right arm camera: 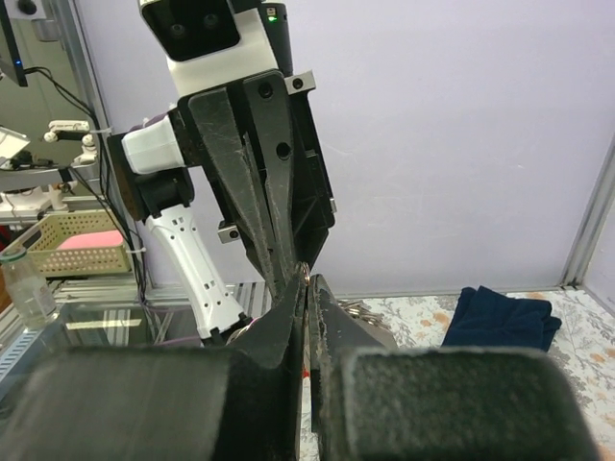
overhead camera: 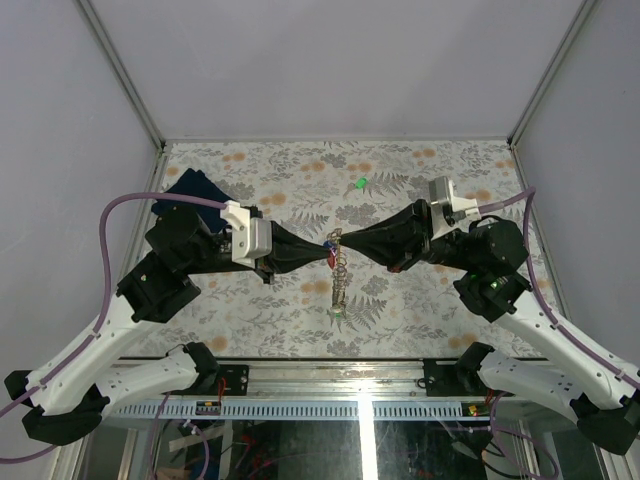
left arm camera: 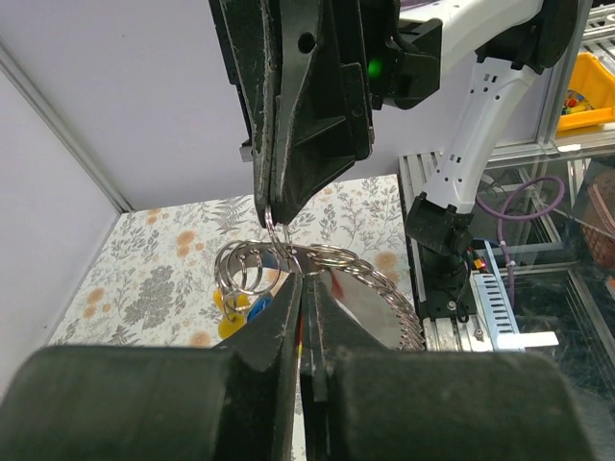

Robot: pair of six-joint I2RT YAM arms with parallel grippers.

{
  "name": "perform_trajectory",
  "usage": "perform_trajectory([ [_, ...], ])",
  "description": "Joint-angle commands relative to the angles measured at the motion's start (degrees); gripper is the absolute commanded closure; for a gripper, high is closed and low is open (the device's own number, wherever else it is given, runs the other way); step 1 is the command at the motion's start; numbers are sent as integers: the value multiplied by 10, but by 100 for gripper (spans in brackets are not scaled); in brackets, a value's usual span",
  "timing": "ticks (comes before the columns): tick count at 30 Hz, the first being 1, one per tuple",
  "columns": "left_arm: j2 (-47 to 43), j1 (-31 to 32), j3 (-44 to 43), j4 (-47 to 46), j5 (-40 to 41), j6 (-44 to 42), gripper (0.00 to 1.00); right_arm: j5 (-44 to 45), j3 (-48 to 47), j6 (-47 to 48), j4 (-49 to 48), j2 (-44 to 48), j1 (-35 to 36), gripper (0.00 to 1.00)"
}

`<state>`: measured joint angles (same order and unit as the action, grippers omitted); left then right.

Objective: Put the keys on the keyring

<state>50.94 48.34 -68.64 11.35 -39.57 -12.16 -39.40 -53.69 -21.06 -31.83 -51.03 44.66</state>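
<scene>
The keyring (overhead camera: 338, 268), a bunch of thin silvery rings with a chain of links, hangs above the table's middle between both grippers. In the left wrist view its rings (left arm camera: 252, 265) meet my left gripper (left arm camera: 306, 279), which is shut on them. A sliver of red shows between the left fingers (left arm camera: 283, 317). Yellow (left arm camera: 231, 323) and blue (left arm camera: 258, 307) key tags dangle from the rings. My right gripper (right arm camera: 307, 280) is shut on a thin ring at its tips, nose to nose with the left gripper (right arm camera: 274, 252). One green-tagged key (overhead camera: 359, 184) lies loose on the table further back.
A folded dark blue cloth (overhead camera: 195, 190) lies at the back left of the floral table (overhead camera: 300, 320), and also appears in the right wrist view (right arm camera: 504, 318). Grey walls close in the back and sides. A metal rail (overhead camera: 330, 375) runs along the near edge.
</scene>
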Motion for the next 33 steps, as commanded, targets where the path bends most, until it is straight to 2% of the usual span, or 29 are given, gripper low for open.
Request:
perform_trajectory([
  [1, -7, 3, 8, -34, 6, 8, 100, 54, -15, 17, -15, 8, -1, 100],
  [8, -7, 3, 5, -24, 23, 0, 99, 48, -59, 56, 101, -6, -1, 100],
  [15, -2, 3, -3, -7, 45, -12, 97, 32, -63, 73, 125, 3, -1, 100],
  [16, -2, 3, -3, -4, 48, -13, 95, 29, -63, 74, 125, 4, -1, 100],
  [19, -4, 3, -5, 0, 50, -16, 80, 26, -61, 81, 128, 12, -1, 100],
  [21, -4, 3, -4, -1, 48, -14, 75, 31, -59, 87, 130, 19, -1, 100],
  [29, -21, 3, 29, -55, 69, 31, 73, 44, -63, 123, 175, 38, -1, 100],
  [33, -23, 3, 37, -67, 75, 42, 67, 15, -68, 144, 192, 42, 0, 100],
])
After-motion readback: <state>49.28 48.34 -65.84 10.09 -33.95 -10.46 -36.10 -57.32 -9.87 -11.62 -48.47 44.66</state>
